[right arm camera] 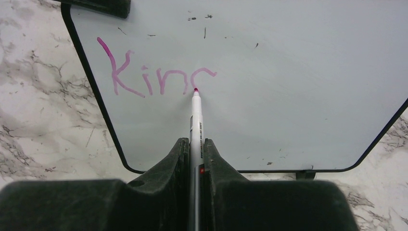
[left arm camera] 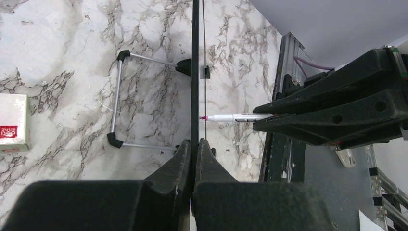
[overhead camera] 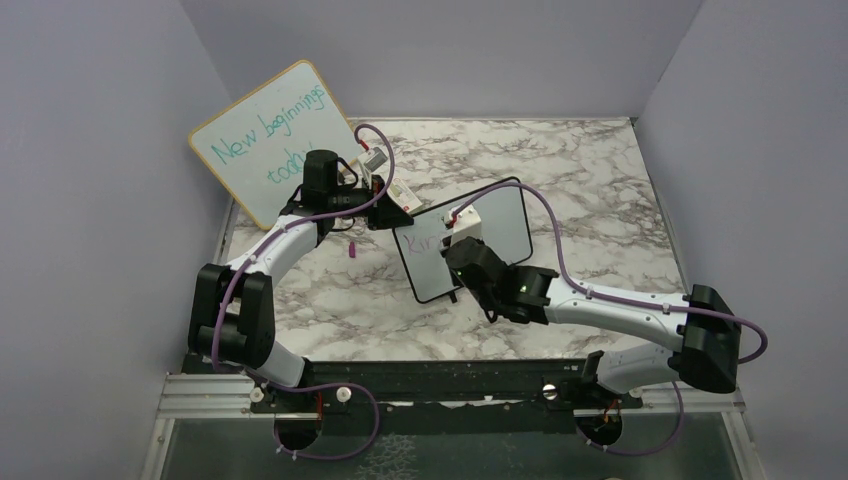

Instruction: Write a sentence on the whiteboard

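Observation:
The small black-framed whiteboard (overhead camera: 505, 225) stands upright mid-table, and in the left wrist view it shows edge-on (left arm camera: 195, 72). My left gripper (overhead camera: 392, 215) (left arm camera: 195, 144) is shut on its upper left edge. My right gripper (overhead camera: 455, 262) (right arm camera: 195, 142) is shut on a white marker (right arm camera: 196, 115) (left arm camera: 238, 117), whose pink tip touches the board face (right arm camera: 288, 96). The sentence (right arm camera: 154, 77) (overhead camera: 425, 243) reads "Kin" in pink, followed by a partly drawn curved letter, and the tip rests at that letter's bottom end.
A larger wood-framed board (overhead camera: 265, 140) with teal writing leans at the back left. A small pink cap (overhead camera: 353, 250) lies on the marble left of the whiteboard. Behind the board are its wire stand (left arm camera: 115, 108) and a white box (left arm camera: 14, 122). A metal rail (overhead camera: 450, 385) runs along the near edge.

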Action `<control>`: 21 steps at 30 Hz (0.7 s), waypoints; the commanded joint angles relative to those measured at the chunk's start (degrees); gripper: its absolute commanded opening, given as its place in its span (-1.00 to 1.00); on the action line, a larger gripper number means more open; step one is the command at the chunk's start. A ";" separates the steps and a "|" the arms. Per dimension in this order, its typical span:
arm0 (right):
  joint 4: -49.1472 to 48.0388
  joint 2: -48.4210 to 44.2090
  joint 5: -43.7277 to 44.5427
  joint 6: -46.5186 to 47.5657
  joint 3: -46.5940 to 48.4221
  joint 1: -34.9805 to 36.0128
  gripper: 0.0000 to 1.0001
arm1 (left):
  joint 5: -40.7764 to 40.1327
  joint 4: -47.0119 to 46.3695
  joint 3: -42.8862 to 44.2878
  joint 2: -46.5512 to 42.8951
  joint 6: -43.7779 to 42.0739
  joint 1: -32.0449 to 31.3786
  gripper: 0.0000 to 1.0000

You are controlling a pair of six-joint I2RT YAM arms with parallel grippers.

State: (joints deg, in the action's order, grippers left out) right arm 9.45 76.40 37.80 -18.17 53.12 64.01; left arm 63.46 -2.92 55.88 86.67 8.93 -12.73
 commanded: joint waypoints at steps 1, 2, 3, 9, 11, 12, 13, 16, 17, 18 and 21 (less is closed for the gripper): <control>3.38 -0.62 0.82 -0.72 -1.17 -0.46 -1.00 | 0.60 2.83 0.11 1.39 -0.84 -0.35 -1.00; 3.41 -0.86 1.19 -0.72 -1.26 -0.46 -1.00 | 0.61 2.83 0.11 1.39 -0.84 -0.32 -1.00; 3.38 -0.98 1.59 -0.65 -1.39 -0.46 -1.00 | 0.59 2.83 0.11 1.39 -0.84 -0.31 -1.00; 1.72 -1.68 3.71 0.53 -1.16 -0.63 -1.00 | 0.75 2.83 0.17 1.57 -0.75 -0.34 -1.00; 0.64 -1.76 4.01 1.05 -1.17 -0.88 -0.99 | 0.80 2.83 0.15 1.57 -0.75 -0.36 -1.00; 0.14 -1.77 4.17 1.46 -1.05 -0.98 -1.00 | 0.79 2.83 0.19 1.61 -0.75 -0.36 -1.00; -0.26 -1.78 4.25 1.74 -0.89 -1.05 -1.00 | 0.81 2.83 0.20 1.62 -0.73 -0.36 -1.00; -1.33 -1.78 4.62 2.57 -0.49 -1.29 -0.99 | 0.80 2.83 0.17 1.65 -0.75 -0.36 -1.00; -1.79 -1.77 4.58 2.87 -0.32 -1.38 -0.99 | 0.79 2.83 0.19 1.70 -0.75 -0.36 -1.00; -2.20 -1.78 4.55 3.10 -0.34 -1.42 -0.99 | 0.92 2.83 0.20 1.74 -0.75 -0.36 -1.00; -3.27 -1.77 4.52 3.85 -0.06 -1.60 -1.00 | 0.88 2.83 0.20 1.79 -0.75 -0.45 -1.00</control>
State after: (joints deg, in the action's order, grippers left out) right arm 9.69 75.53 39.99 -15.94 52.84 63.09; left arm 63.61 -2.92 55.92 86.72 9.02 -12.73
